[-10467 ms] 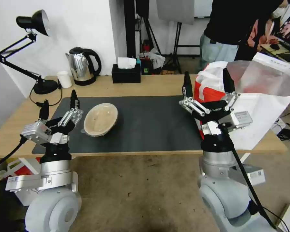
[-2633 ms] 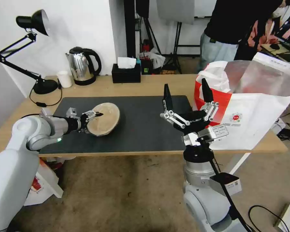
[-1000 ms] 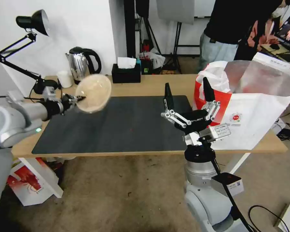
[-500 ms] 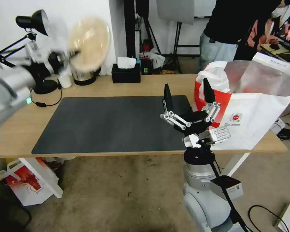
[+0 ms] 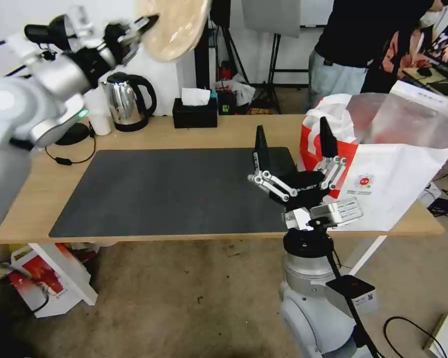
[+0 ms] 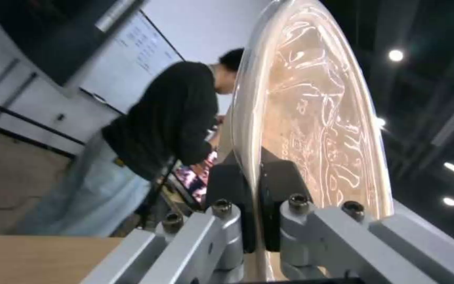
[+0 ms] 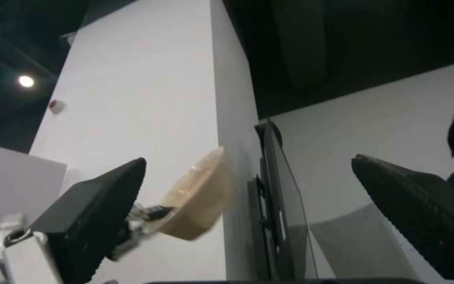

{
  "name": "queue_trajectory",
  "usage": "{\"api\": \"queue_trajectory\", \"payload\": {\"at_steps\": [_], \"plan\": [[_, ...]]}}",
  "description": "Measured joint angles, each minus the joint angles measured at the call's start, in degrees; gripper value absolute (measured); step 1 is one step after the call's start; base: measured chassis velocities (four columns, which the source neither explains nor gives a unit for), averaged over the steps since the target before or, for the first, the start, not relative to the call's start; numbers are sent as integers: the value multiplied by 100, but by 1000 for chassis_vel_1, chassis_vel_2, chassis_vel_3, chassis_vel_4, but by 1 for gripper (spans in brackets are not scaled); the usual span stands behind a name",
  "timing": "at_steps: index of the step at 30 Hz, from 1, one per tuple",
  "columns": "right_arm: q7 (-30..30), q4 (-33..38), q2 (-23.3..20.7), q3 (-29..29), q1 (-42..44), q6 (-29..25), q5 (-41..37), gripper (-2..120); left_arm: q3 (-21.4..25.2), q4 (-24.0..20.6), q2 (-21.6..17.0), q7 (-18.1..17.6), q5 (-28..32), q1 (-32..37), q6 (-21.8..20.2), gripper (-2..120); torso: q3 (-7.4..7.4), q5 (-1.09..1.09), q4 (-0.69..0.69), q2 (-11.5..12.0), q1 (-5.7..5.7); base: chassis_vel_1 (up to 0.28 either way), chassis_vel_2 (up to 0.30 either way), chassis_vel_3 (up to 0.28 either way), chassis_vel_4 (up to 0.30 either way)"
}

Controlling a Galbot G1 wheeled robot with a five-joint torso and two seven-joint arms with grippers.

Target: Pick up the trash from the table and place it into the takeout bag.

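Note:
My left gripper (image 5: 143,23) is raised high over the table's back left, above the kettle, and is shut on the rim of the shallow tan pulp bowl (image 5: 176,22), which is tipped on edge. The left wrist view shows the bowl (image 6: 316,118) with its rim pinched between the two black pads (image 6: 227,185). My right gripper (image 5: 291,141) stands open with its fingers pointing up, over the black mat's right end and right beside the white-and-red takeout bag (image 5: 388,169). The bag is open, showing its clear plastic lining. From the right wrist, the held bowl (image 7: 198,205) is visible between the open fingers (image 7: 101,205).
On the back of the light-wood table (image 5: 224,132) stand a steel kettle (image 5: 129,99), a white mug (image 5: 100,122), a black desk lamp (image 5: 55,32) and a black tissue box (image 5: 195,112). The black mat (image 5: 174,191) is bare. A person stands behind the bag.
My left arm took the bowl off the mat and swung it up and to the right, from beside the lamp to above the kettle. The right gripper barely shifted.

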State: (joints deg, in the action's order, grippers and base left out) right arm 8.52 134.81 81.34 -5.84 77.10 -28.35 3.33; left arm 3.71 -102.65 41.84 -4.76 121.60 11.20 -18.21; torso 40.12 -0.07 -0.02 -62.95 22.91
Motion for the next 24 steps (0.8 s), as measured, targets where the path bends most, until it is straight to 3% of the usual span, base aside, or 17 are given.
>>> {"api": "queue_trajectory", "payload": {"at_steps": [7, 16, 24], "plan": [[-6, 145, 5, -51, 14, -46, 43, 100, -546, 239, 325, 110, -26, -338, 28, 1, 0, -2, 3, 0, 0, 0, 0, 0, 0], [-29, 321, 31, -72, 97, -138, 58, 100, -1422, 741, 1174, 326, -178, -1051, 29, 1, 0, 0, 1, 0, 1, 0, 0, 0, 0], [-41, 476, 77, -40, 207, -190, 104, 100, -1852, 1145, 1771, 440, -296, -1434, 32, 1, 0, 0, 1, 0, 0, 0, 0, 0, 0]]}}
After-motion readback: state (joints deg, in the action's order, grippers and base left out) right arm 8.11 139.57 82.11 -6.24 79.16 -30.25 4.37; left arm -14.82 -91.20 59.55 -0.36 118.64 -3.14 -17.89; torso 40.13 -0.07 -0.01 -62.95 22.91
